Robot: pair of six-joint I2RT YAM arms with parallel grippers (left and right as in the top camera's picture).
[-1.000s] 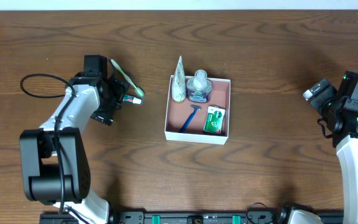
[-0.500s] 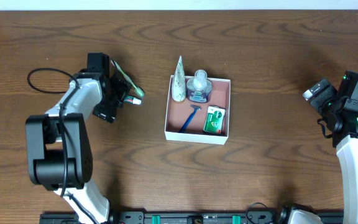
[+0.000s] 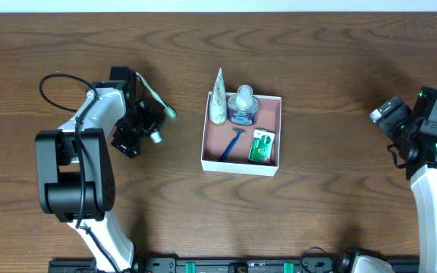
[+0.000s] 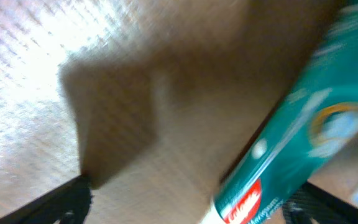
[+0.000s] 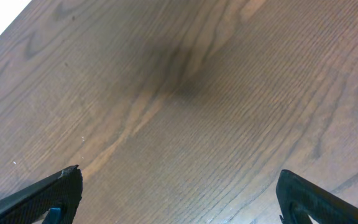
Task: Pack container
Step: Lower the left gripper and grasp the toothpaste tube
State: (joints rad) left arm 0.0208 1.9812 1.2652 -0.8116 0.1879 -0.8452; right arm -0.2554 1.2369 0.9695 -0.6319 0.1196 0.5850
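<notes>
Straddling a green tube [image 4: 291, 137], left jaws wide, container [image 3: 234, 167] well apart.

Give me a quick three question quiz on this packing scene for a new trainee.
1. How many items lie in the container?
2. True or false: the right gripper is empty.
3. Where is the toothbrush? A in the container; B outside it, by the left gripper; C in the right gripper.

Key: 1 four; 2 true; 3 B.
</notes>
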